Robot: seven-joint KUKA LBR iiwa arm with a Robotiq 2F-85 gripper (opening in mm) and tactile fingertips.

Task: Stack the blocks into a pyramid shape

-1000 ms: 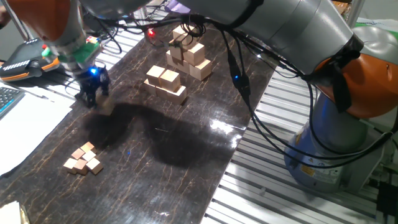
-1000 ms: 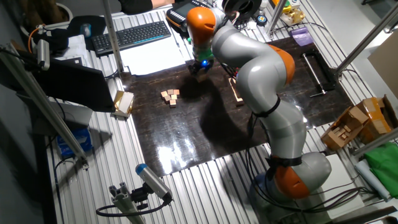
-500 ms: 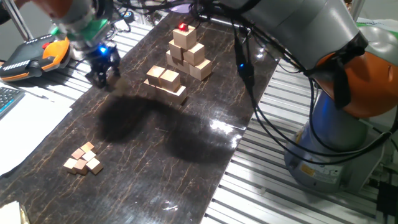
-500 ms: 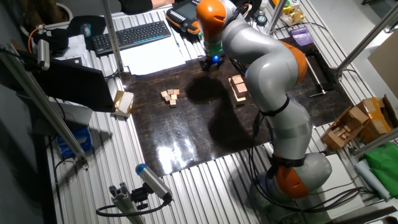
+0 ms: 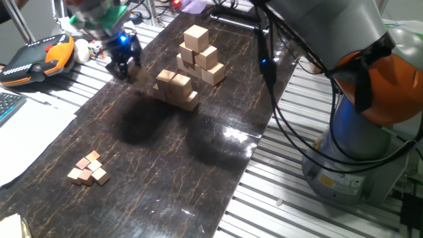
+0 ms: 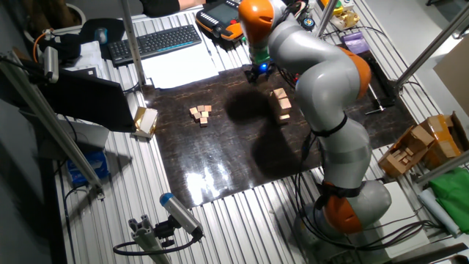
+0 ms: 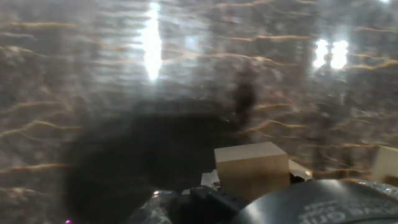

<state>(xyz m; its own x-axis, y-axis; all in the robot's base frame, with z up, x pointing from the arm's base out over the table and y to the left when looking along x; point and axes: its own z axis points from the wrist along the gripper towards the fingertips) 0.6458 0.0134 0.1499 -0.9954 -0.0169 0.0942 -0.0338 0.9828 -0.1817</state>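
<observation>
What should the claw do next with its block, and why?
Probably slide sideways until it hangs above the low pile. The claw is up off the table beside that pile, and the hand view shows a tan block right at the claw, seemingly held. The pile looks only two layers high, so this block most likely belongs on top.
</observation>
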